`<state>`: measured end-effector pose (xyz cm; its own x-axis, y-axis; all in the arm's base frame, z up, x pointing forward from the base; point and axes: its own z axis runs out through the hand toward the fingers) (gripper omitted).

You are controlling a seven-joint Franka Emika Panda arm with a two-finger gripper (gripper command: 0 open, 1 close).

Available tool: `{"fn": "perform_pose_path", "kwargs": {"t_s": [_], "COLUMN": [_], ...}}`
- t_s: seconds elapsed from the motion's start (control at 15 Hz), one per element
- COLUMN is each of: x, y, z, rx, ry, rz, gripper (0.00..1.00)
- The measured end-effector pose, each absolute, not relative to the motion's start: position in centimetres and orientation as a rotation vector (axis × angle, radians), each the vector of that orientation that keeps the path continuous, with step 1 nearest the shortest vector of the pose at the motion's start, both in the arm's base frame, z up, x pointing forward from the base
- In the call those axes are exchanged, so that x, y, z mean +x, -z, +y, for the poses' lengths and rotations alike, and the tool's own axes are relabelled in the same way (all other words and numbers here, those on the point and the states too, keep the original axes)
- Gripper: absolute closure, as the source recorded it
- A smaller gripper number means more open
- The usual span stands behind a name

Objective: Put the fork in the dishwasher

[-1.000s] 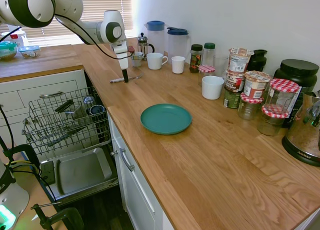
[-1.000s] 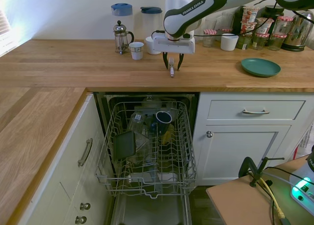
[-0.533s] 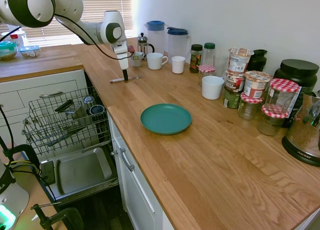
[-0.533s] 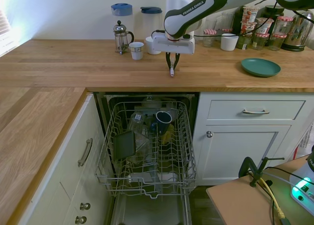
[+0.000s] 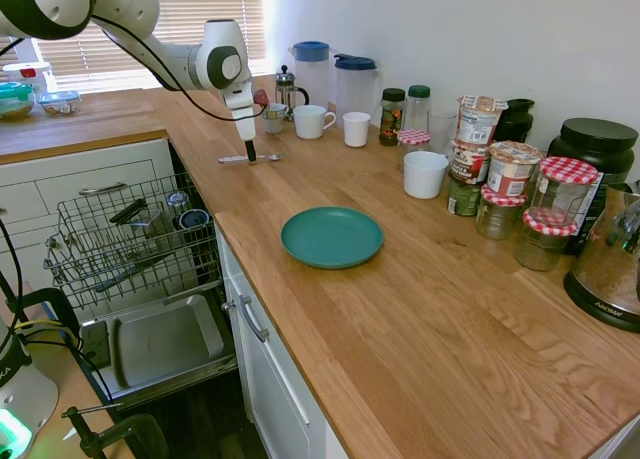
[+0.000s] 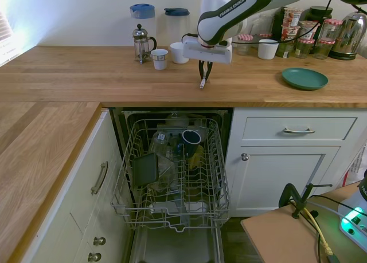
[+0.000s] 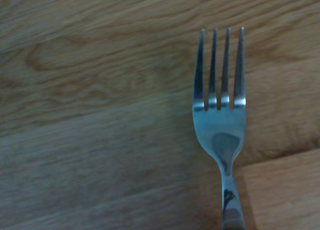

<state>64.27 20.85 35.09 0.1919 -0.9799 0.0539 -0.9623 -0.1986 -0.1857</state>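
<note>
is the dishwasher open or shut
Open: the dishwasher door is down and its wire rack is pulled out below the counter, holding dishes.

White arm (image 6: 241,8) w/ black joint bands, "FRANKA EMIKA" lettering, black cable.

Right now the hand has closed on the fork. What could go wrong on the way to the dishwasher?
1. The hand pinches the slim fork across its thin handle, so the fork may swing or slip during the lift.
2. The dishwasher rack already holds a mug and other items, so a drop could land on them.
3. The fork is thin and might fall through the rack's wires.
</note>
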Motion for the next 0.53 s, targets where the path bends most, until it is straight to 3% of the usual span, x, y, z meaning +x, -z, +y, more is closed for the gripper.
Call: {"fn": "perform_pose_path", "kwargs": {"t_s": [0.53], "x": [53.4], "y": [-40.4], "z": [24.8], "rx": [-2.403], "ry": [0.307], "rz": [1.821], "gripper": [1.0]}}
